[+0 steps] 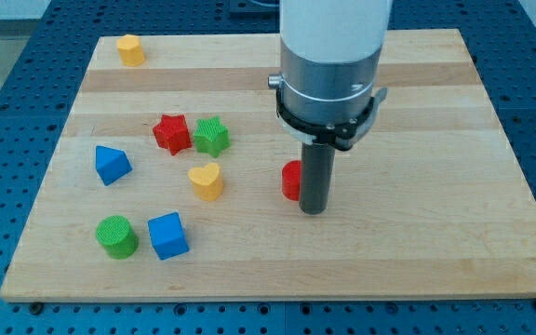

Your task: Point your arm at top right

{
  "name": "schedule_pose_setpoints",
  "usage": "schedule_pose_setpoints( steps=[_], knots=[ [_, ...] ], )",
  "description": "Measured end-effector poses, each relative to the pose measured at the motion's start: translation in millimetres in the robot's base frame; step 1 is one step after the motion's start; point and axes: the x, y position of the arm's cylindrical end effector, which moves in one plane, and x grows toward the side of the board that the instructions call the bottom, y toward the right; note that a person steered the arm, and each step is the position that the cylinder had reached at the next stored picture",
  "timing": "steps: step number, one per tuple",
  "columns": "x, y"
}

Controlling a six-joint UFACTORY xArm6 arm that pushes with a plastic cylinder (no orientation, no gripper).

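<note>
Jaws I have none: my arm ends in a straight dark rod, and my tip (314,211) rests on the wooden board (454,223) near its middle, holding nothing. Just to its left, touching or nearly so, sits a red block (291,180), partly hidden by the rod. Further left lie a yellow heart (207,180), a green star (211,136) beside a red star (170,133), a blue triangle (111,165), a blue cube (167,235), a green cylinder (116,236). A yellow block (131,49) sits at the board's top left; the top right corner lies well apart from my tip.
</note>
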Motion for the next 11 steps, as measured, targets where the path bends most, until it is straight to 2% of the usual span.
schedule_pose_setpoints(
  steps=[3,11],
  knots=[
    [-21.9,-29.9],
    [-171.2,-62.3]
  ],
)
